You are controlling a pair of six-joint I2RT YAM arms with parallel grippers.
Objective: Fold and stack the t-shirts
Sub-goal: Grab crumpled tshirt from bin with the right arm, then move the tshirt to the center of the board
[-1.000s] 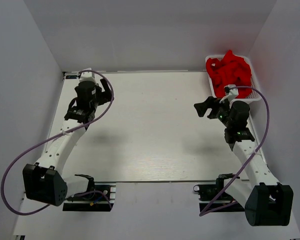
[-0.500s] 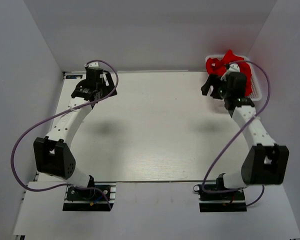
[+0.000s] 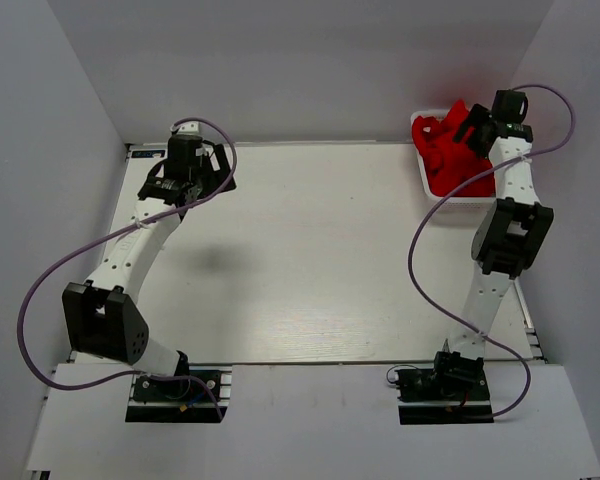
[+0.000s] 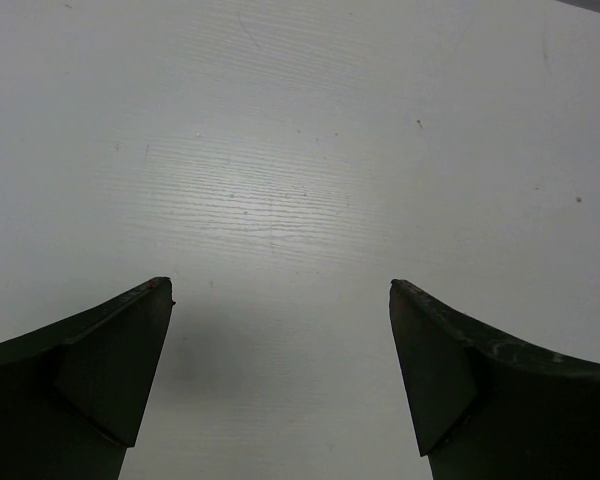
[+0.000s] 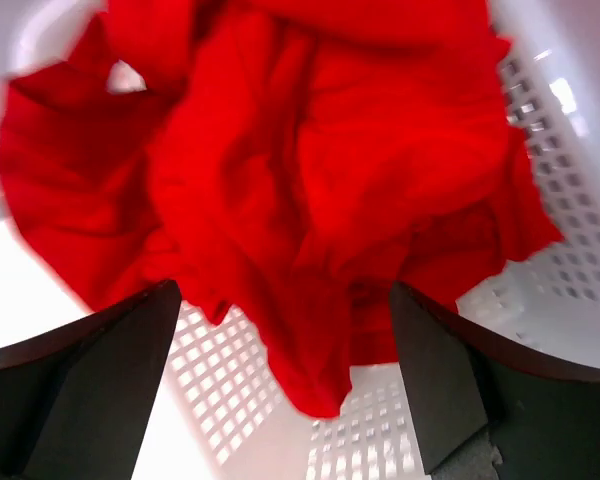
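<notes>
Red t-shirts (image 3: 448,158) lie crumpled in the white mesh basket (image 3: 458,196) at the far right corner of the counter (image 3: 310,250). Half a second ago the right claw (image 3: 476,124) hung by the basket's near-left rim; now it is over the far side of the pile, while the left claw (image 3: 218,172) has barely shifted. The wrist views show the jaws (both pairs stand apart). The right pair frames red cloth close beneath it, the left pair bare counter.

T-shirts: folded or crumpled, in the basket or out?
Crumpled, in: the t-shirts lie bunched in a heap inside the white mesh basket, none folded.
</notes>
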